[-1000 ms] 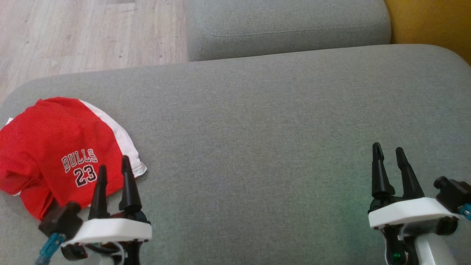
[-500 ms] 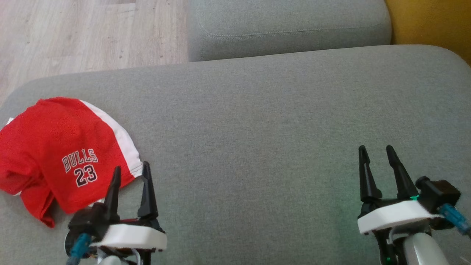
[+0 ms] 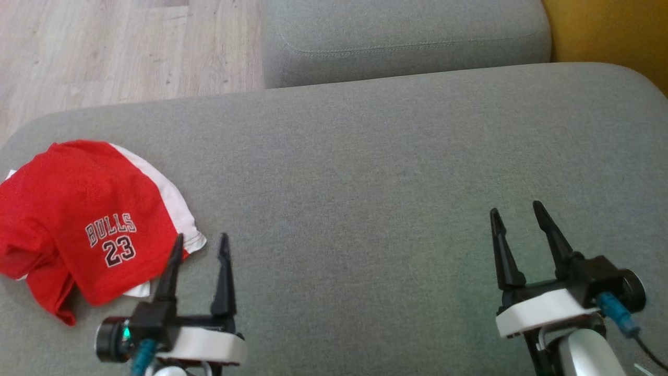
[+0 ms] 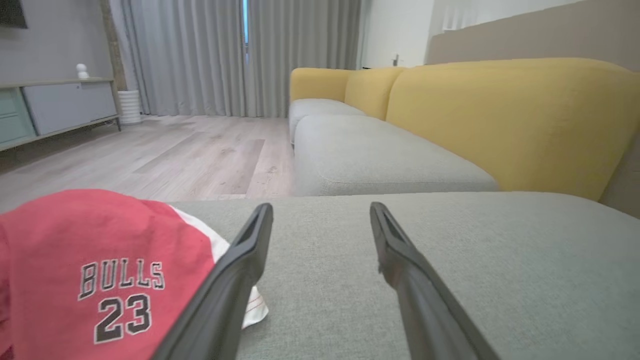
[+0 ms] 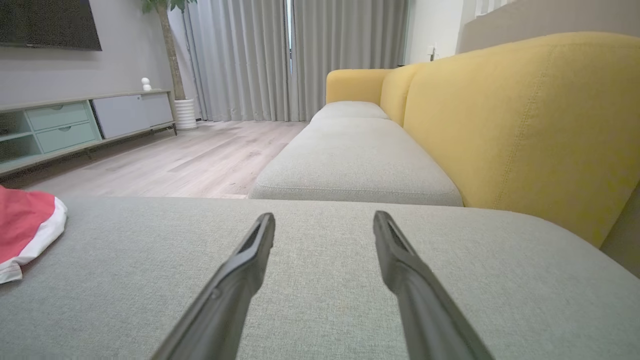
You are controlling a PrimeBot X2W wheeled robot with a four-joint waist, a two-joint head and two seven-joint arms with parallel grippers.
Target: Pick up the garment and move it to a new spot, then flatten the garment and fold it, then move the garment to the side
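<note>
**Red garment at the left of the cushion, both grippers empty**

A red garment (image 3: 78, 224) with a white side panel is seen lying in a folded bundle on the left part of a wide grey seat cushion (image 3: 365, 172), close to its left edge. The print "BULLS 23" is turned upward. The left gripper (image 3: 202, 237) is held just beside the garment's near right corner, its two dark fingers spread wide with nothing between them. One finger is seen in front of the white hem; whether it touches the cloth cannot be told. The right gripper (image 3: 515, 208) is placed well apart from the garment, over the right part of the cushion, its fingers likewise spread wide and nothing gripped. A second grey cushion (image 3: 407, 42) is seen beyond the first, a yellow backrest (image 5: 525, 125) to the right and a pale wood floor (image 3: 104, 47) to the left.
</note>
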